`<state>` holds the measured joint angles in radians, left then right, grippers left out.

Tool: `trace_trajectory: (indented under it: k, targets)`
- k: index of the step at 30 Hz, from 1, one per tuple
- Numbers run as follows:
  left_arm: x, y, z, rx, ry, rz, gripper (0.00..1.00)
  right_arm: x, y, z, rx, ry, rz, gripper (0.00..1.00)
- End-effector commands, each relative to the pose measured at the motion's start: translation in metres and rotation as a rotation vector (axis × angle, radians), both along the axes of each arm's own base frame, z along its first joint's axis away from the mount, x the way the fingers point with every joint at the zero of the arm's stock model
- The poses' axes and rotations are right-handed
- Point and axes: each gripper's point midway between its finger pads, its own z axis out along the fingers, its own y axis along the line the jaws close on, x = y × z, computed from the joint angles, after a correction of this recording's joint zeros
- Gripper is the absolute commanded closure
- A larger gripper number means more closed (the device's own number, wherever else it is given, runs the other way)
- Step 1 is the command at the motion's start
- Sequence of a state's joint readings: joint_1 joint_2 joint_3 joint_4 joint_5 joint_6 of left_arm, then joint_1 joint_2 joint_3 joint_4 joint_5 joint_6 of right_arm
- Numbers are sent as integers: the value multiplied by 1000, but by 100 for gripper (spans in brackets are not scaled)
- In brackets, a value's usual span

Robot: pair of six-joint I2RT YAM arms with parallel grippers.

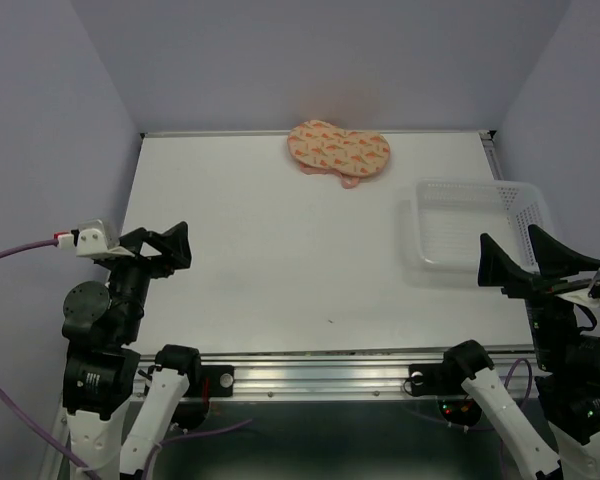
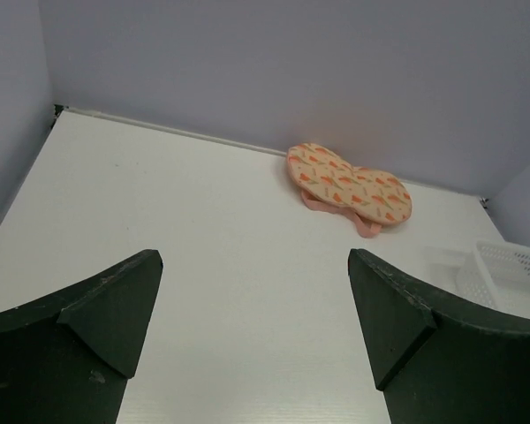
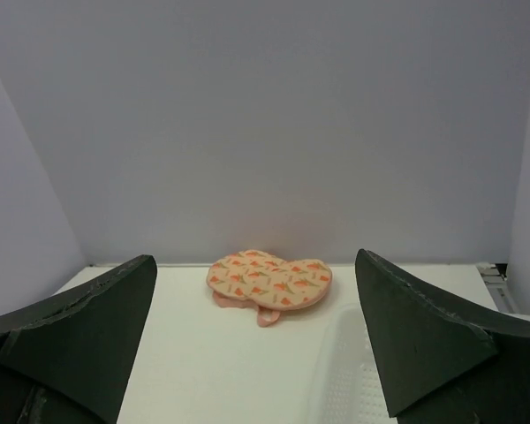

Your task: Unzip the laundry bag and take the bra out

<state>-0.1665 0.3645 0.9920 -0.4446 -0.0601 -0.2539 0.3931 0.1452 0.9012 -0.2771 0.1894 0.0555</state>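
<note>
Far beyond the fingers (image 1: 173, 245), laundry bag (image 1: 338, 150)

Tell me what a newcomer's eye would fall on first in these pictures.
The peach laundry bag, printed with orange marks, stands out against the white table at its far edge, close to the back wall. To its right and nearer sits a clear mesh basket. At the near edge the dark left end effector and right end effector gape open, holding nothing.
</note>
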Motion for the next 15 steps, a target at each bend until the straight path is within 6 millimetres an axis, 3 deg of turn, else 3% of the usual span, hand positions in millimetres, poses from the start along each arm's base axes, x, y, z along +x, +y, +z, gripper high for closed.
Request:
trace_trajectory:
  k: [1,5,11,12,15]
  targets:
    - [17,-9,9,-34,-19,-29,1,2,6,0,-14,-6,23,0]
    - [39,-20,3,-87,17,-61,1,13,16,-14,8,44,63,0]
    - [101,-56,-16,-239,97,-172,1,34,39,-41,45,153,150,0]
    - [101,-58,-17,-264,104,-178,1,36,42,-44,51,166,158,0]
    - [147,-73,-39,-343,165,-178,1,43,50,-57,53,206,187,0]
